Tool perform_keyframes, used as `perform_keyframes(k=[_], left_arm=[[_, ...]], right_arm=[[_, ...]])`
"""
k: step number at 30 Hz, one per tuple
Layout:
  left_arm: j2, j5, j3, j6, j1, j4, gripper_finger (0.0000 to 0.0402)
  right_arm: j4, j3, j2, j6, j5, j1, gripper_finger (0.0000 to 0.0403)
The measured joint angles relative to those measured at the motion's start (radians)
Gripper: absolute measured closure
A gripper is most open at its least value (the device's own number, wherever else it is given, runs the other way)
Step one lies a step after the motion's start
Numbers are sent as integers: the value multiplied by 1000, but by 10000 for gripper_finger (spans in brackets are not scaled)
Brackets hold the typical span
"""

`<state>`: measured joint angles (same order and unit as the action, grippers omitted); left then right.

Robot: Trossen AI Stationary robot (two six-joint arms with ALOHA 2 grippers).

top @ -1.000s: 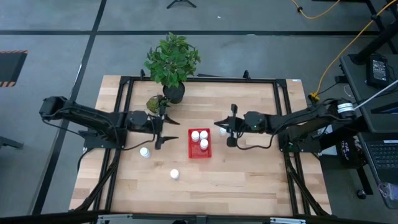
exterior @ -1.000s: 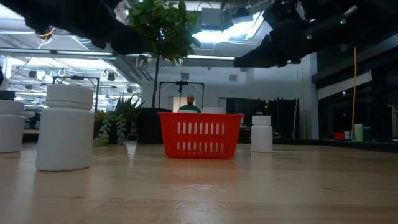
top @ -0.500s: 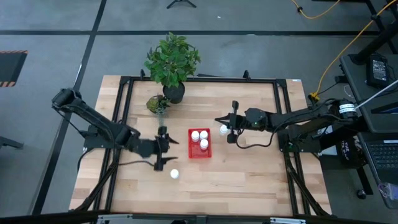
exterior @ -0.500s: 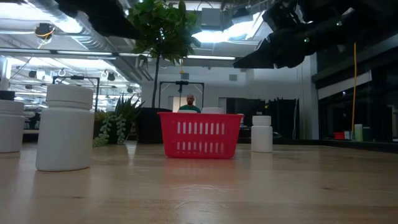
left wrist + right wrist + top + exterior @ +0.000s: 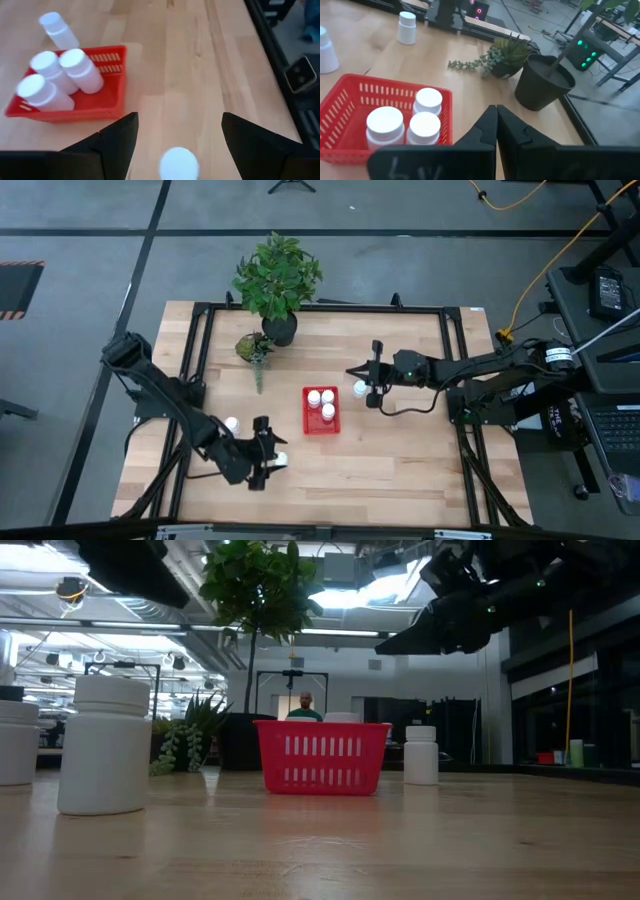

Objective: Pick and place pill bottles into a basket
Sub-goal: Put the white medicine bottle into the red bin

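We see a pale wood-plank table (image 5: pixel 400 460) on grey floor. The red mesh plastic basket (image 5: pixel 322 410) at centre holds three white cylindrical pill bottles (image 5: pixel 321 402). The left claw (image 5: pixel 262 463) is spread over a loose bottle (image 5: pixel 281 460); the right claw (image 5: pixel 374 376) is clenched, empty.

grey floor (image 5: pixel 80 240), bright ceiling lights (image 5: pixel 345 595), orange cable (image 5: pixel 560 255)

From my remote station I log the following non-task items. One wooden table (image 5: pixel 400 470), light planks, edged by a black metal frame (image 5: pixel 330 309). One leafy green plant (image 5: pixel 277 275) in a dark pot (image 5: pixel 543 82) at the table's far edge. One small trailing succulent (image 5: pixel 252 347) just beside that pot. Yellow cable (image 5: pixel 560 250) across the grey floor. One person (image 5: pixel 305 707), far back in the room.
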<state>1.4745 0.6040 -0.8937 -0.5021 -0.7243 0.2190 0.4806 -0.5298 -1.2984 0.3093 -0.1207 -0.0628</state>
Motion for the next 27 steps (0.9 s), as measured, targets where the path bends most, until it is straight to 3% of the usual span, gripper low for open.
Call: perform_keyframes(k=[7,27], left_arm=[[65,-20,-17,-62,-37,23,121],[146,-54,-17,-207,-5,114,121]], right_arm=[[1,0,0,-95,2,0,396],[1,0,0,-125,36,2,396]])
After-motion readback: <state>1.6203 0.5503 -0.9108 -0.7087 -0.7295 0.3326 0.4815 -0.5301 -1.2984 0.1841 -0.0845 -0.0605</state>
